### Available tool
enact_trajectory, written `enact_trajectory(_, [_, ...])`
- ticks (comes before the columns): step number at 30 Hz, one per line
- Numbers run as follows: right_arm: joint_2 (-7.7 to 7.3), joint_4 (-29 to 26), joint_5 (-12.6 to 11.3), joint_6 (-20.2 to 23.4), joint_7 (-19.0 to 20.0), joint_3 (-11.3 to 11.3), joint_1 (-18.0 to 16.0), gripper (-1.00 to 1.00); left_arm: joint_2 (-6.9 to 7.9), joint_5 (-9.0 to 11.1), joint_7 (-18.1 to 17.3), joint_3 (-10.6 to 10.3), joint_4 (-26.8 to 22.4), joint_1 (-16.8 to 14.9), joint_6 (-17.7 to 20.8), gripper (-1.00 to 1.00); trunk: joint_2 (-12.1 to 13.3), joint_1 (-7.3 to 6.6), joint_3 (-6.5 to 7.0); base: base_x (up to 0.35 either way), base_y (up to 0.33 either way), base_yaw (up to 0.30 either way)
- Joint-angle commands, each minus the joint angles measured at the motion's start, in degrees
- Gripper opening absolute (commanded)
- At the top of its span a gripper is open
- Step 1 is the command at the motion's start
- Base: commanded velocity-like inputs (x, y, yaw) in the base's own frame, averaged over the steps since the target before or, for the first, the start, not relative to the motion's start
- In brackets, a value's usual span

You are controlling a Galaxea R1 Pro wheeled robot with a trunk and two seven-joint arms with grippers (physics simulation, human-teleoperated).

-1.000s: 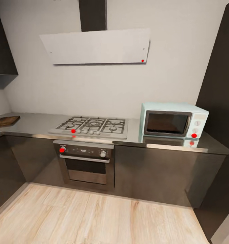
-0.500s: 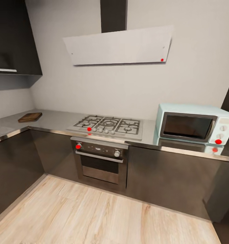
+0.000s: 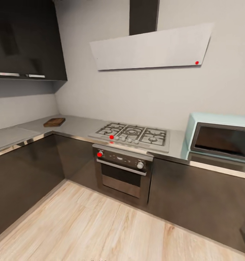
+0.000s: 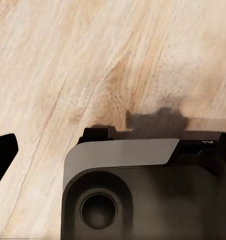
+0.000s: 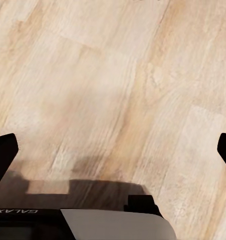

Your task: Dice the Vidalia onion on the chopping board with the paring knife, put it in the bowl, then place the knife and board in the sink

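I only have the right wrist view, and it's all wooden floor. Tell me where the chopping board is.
Observer: In the head view the chopping board lies flat on the counter, by the corner, left of the gas hob.
Operator: Report what's straight ahead of the robot.
Observer: The oven is set into the dark cabinet fronts, right under the hob. The microwave stands on the counter at the right edge of the head view.
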Motion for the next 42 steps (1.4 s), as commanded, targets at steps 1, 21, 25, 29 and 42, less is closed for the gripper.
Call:
enact_trajectory(1, [0.00, 0.03, -0.03, -0.18, -0.01, 0.01, -0.03, 1.00, -0.01, 0.14, -0.04, 0.04, -0.05, 0.01, -0.10, 1.00, -0.03, 0.00, -0.05, 0.000, 0.000, 0.280])
enact_trajectory(21, [0.00, 0.03, -0.03, -0.18, -0.01, 0.01, -0.03, 1.00, -0.01, 0.14, -0.04, 0.02, -0.05, 0.01, -0.10, 1.00, -0.03, 0.00, -0.05, 0.000, 0.000, 0.280])
enact_trajectory(25, [0.00, 0.03, -0.03, -0.18, -0.01, 0.01, -0.03, 1.00, -0.01, 0.14, -0.04, 0.03, -0.05, 0.01, -0.10, 1.00, -0.03, 0.00, -0.05, 0.000, 0.000, 0.280])
enact_trajectory(29, [0.00, 0.03, -0.03, -0.18, -0.01, 0.01, -0.03, 1.00, -0.01, 0.14, -0.04, -0.01, -0.05, 0.01, -0.10, 1.00, -0.03, 0.00, -0.05, 0.000, 0.000, 0.280])
enact_trajectory(42, [0.00, 0.03, -0.02, -0.18, -0.01, 0.01, -0.03, 1.00, -0.02, 0.14, -0.04, 0.02, -0.03, 0.01, -0.10, 1.00, -0.03, 0.00, -0.05, 0.000, 0.000, 0.280])
